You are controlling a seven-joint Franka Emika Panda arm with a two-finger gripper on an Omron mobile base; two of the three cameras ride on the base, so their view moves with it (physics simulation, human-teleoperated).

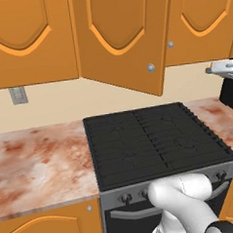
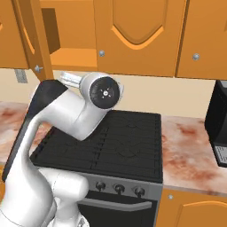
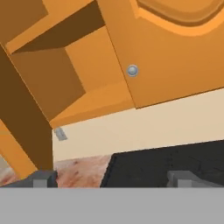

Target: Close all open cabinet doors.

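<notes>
The cabinet doors hang in a row over the stove, and one of them, the open door (image 1: 128, 39), is swung out toward the room, hinged on its left side with its round silver knob (image 1: 150, 67) down at the lower free corner. In the right base view that same open door (image 2: 33, 40) shows nearly edge-on at the far left, with the bare cabinet interior (image 2: 73, 42) exposed beside it. The closed door (image 2: 139, 35) next to the opening sits flush, and so does the one further right (image 2: 206, 37).

The arm comes up from the bottom of the right base view, bends at an elbow above the black stove (image 1: 156, 140), and reaches up and left toward the open cabinet. In the right base view the wrist sits just below the cabinet's bottom edge, close to the swung-out door.

From the hand view, the camera is tilted and looking up into the cabinet interior (image 3: 57, 74). The gripper (image 3: 113, 179) has its two fingertips spread wide apart at the bottom, with nothing between them. The open door (image 3: 22, 131) runs along the left side above the left fingertip, apart from it as far as I can tell. The closed door (image 3: 175, 57) with its knob fills the upper right. Marbled counter (image 1: 40, 162) flanks the stove.
</notes>
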